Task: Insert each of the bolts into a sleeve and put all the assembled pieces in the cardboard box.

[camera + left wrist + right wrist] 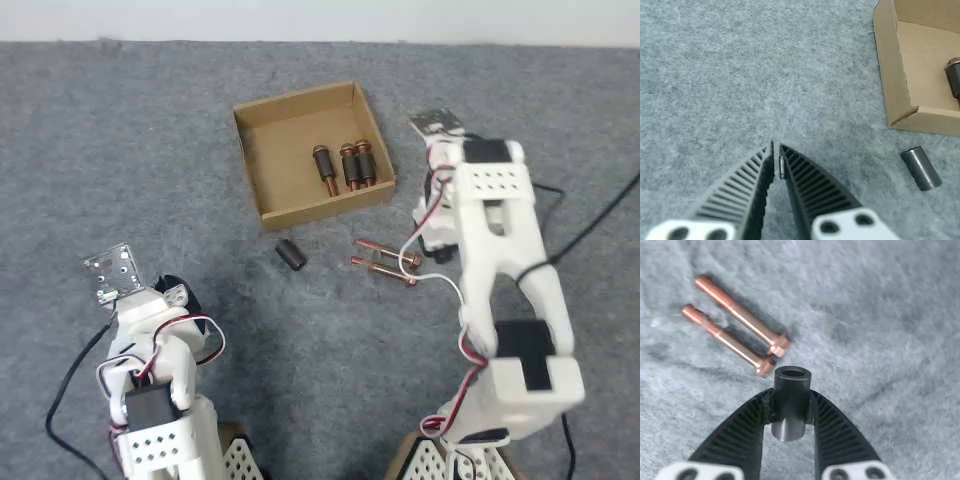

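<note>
cardboard box: 3 assembled pieces | right claw grips sleeve

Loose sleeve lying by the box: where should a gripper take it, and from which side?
Probably mid-length across its round body, from above, straddling its sides: the loose sleeve lies flat on the carpet, clear of the cardboard box, both flanks free.

The cardboard box sits toward the far middle of the desk, with three assembled pieces side by side in its right part. Just on the near side of the box a loose sleeve lies on the desk. To its right lie two bolts, side by side, heads to the right. Just beside the heads is the right hand, with a second sleeve between its fingers. The left hand is well apart at the near left.
</note>
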Robot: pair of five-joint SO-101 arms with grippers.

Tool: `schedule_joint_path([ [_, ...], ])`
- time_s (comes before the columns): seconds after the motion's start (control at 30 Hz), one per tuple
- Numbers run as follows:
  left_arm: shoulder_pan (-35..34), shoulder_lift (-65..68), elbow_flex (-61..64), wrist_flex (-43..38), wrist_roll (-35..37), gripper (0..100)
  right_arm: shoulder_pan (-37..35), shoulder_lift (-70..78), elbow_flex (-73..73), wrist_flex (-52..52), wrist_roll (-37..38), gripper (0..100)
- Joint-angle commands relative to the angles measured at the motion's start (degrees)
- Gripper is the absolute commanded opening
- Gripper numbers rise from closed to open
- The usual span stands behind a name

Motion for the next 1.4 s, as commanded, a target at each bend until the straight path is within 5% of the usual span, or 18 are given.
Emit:
schedule_joint_path([
  [0.0, -0.4, -0.6, -0.6, 0.0, -0.7, 2, 3.3, -9.4, 6.4, -3.2, 1.1, 0.6],
  [0.43, -0.4, -0.6, -0.6, 0.1, -0.7, 2, 17.4, -26.3, 34.6, -19.3, 1.5, 0.6],
  [0.7, -0.4, -0.6, -0.6, 0.1, -0.7, 2, 19.4, -27.4, 49.8, -32.0, 0.9, 0.6],
  [1.03, 0.0, -0.8, -0.6, 0.3, -4.8, 2, 22.2, -27.7, 50.6, -33.6, -1.8, 0.6],
  [1.37, 2.1, -0.4, -11.7, 10.3, -8.7, 2, 22.2, -27.7, 50.6, -33.8, -1.8, 0.6],
])
